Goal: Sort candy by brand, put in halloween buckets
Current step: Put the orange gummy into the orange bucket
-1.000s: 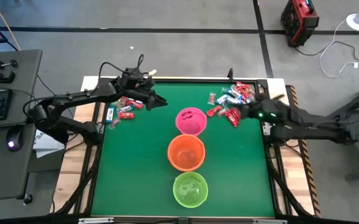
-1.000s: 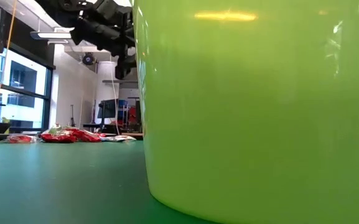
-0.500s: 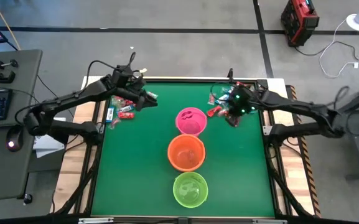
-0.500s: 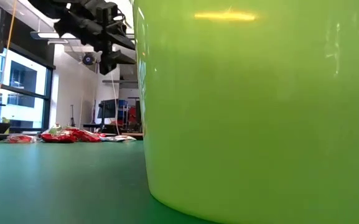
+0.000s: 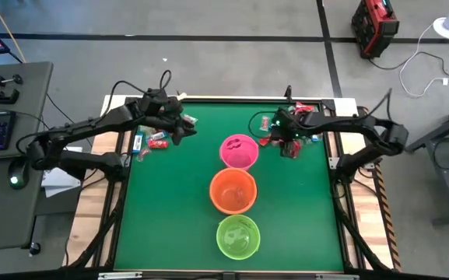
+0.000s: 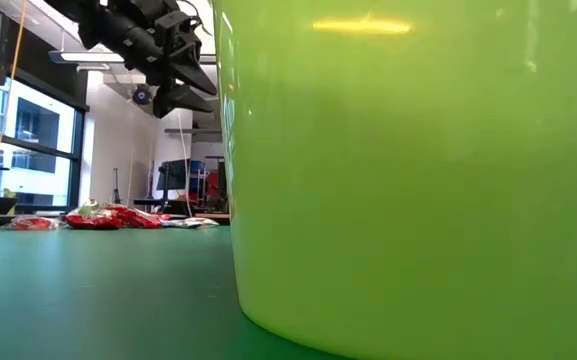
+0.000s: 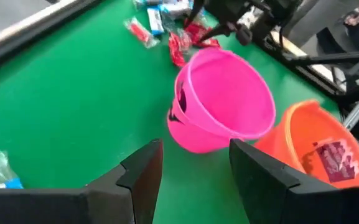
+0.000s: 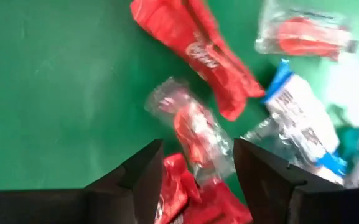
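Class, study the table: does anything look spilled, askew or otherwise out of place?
Nothing looks damaged or spilled. The pink bucket, orange bucket and green bucket stand upright in a row. Candy lies in loose piles at the table's far left and far right, as expected for unsorted pieces.

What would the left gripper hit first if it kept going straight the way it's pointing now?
Most likely the pink bucket. It sits straight ahead of the open left gripper, with bare green table between them. Depth is hard to judge, so it could touch the table first.
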Action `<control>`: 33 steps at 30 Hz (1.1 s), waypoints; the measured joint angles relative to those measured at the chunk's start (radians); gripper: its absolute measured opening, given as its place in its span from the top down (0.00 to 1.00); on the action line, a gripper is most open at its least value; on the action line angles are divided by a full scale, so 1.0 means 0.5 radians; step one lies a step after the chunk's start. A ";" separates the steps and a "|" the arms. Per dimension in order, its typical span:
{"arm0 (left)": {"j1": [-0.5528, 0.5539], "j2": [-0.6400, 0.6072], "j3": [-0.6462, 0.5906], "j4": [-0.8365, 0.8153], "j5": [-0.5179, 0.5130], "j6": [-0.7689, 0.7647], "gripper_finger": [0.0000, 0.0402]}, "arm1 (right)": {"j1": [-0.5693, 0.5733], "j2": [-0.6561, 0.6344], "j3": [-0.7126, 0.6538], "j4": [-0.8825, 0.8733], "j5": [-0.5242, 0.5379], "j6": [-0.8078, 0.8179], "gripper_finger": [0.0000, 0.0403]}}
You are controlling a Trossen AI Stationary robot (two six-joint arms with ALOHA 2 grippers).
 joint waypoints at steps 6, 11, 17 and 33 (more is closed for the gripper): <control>-0.041 0.002 -0.132 0.088 -0.002 -0.120 0.57 | 0.000 0.147 0.000 0.057 -0.001 -0.113 0.62; -0.041 -0.010 -0.142 0.102 -0.002 -0.188 0.57 | 0.002 0.141 0.000 0.116 0.105 -0.129 0.84; -0.038 -0.029 -0.143 0.258 -0.001 -0.217 0.57 | 0.002 -0.046 0.086 -0.152 0.112 -0.100 0.94; -0.038 -0.030 -0.142 0.636 0.002 -0.064 0.57 | 0.436 -0.424 0.678 0.071 -1.240 1.391 0.97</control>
